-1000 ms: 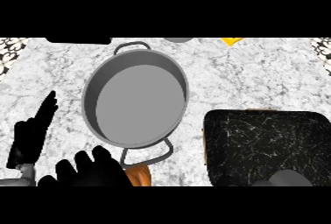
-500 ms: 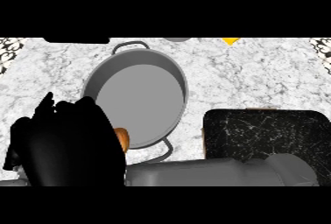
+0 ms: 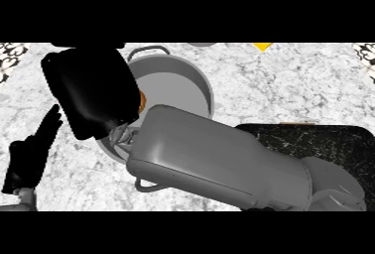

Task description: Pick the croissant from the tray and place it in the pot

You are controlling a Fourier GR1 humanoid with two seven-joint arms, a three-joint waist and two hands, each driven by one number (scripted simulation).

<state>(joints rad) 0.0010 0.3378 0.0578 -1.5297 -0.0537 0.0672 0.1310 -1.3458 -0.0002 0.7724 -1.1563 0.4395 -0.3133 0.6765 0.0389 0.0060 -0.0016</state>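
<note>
**Right hand holds the croissant over the pot**

Left of the pot (image 3: 180, 85), well apart from it, the left hand (image 3: 28, 158) hovers open above the marble tabletop (image 3: 293, 84), fingers straight and pointing up, touching nothing. The right hand (image 3: 91, 92) hangs over the pot's left rim, its back to the view, clenched round the croissant (image 3: 141, 100). Only a thin orange-brown sliver of the croissant shows at the hand's right edge, above the pot's grey floor. What shows of the pot's inside is bare, and its near half is hidden under the grey right forearm (image 3: 219, 158). Right of the pot lies the black tray (image 3: 330, 141), nothing visible on the part in view.
</note>
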